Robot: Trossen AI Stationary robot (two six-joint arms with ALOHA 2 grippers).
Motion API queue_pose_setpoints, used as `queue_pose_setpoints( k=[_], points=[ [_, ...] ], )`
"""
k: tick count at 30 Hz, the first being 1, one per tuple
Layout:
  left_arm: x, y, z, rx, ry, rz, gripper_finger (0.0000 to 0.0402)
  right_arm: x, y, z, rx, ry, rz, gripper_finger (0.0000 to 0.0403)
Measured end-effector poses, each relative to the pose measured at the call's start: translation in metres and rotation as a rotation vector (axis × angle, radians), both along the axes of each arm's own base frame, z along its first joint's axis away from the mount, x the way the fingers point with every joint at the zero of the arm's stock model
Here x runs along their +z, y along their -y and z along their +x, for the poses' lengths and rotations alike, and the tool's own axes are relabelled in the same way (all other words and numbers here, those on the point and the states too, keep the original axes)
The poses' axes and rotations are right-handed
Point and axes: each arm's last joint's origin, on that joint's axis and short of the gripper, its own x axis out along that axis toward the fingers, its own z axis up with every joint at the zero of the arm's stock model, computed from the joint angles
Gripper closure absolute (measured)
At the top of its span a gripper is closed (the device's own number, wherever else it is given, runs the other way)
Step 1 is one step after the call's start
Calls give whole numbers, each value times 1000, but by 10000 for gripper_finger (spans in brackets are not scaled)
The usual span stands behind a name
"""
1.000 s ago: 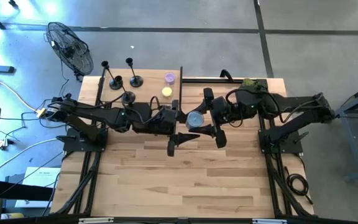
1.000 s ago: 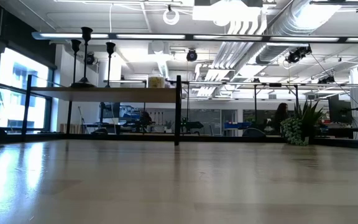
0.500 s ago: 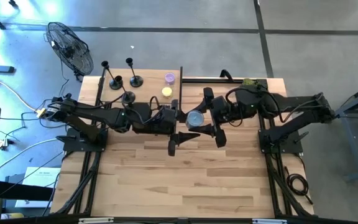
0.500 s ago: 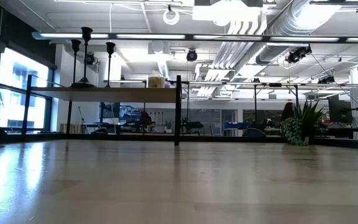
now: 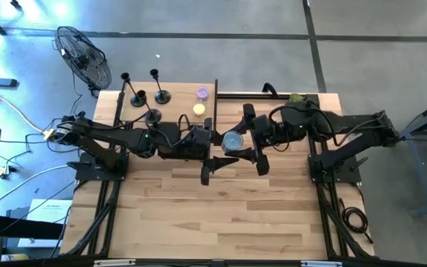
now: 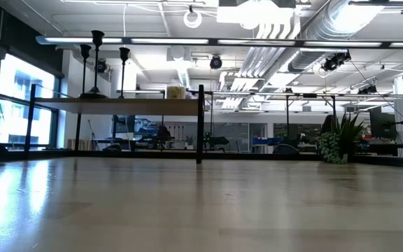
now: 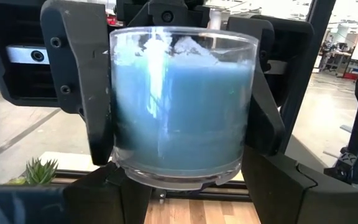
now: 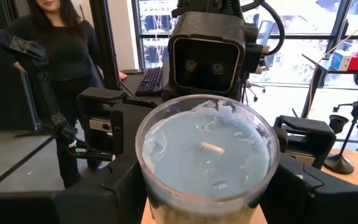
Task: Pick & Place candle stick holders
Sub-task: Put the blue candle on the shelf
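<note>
- Both sets of fingers press on one blue candle jar (image 5: 233, 141) at the frame's centre: the left gripper (image 5: 219, 144) from the left, the right gripper (image 5: 247, 141) from the right.
- Both arms stretch level toward each other, wrists meeting mid-table.
- Three candle stick holders (image 5: 151, 95) stand upright upper left, on the raised shelf.

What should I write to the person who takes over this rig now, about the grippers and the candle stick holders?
Left gripper and right gripper: both shut on one blue candle jar, in the air over the middle of the table.
Candle stick holders: all three upright on the raised shelf, far left.
Done: no holder is gripped.
Left: settle the jar, then pick and place all three.
</note>
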Motion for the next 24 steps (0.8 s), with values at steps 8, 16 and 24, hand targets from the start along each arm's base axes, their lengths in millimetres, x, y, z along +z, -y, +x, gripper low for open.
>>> queue_pose_setpoints(
  k=[8, 16, 24],
  points=[
    [0, 0, 0, 0, 0, 0, 181, 0, 0, 0, 2, 4, 0, 166],
    [0, 0, 0, 0, 2, 0, 181, 1, 0, 0, 4, 10, -18, 166],
    [0, 0, 0, -1, 2, 0, 181, 1, 0, 0, -9, 8, 2, 166]
  ],
)
